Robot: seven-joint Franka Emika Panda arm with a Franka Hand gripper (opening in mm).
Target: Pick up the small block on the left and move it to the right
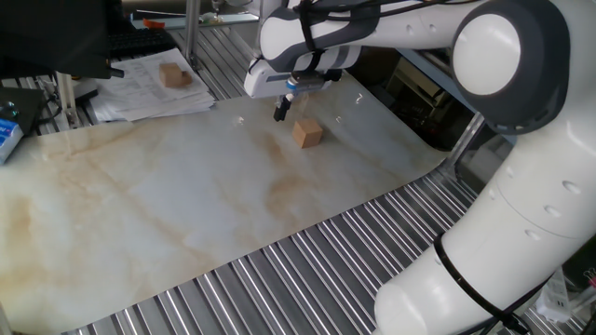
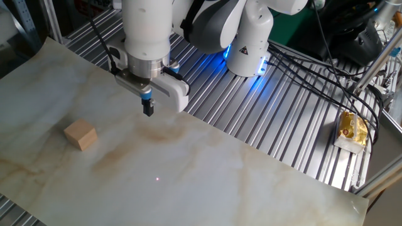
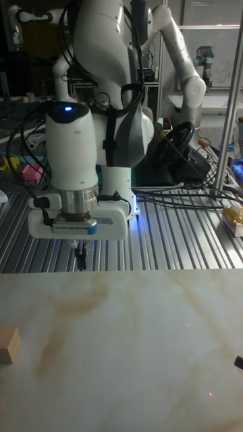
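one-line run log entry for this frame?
phase: pre-grasp | claw: shut, empty, above marbled sheet | light-tan wooden cube: on sheet, apart from claw, not grasped | move right: not done

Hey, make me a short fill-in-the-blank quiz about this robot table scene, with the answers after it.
1. The gripper hangs above the marbled sheet with its fingers ____.
2. The small block lies on the sheet, ____ by the gripper.
3. The second block rests on a pile of ____.

Answers: closed; untouched; papers
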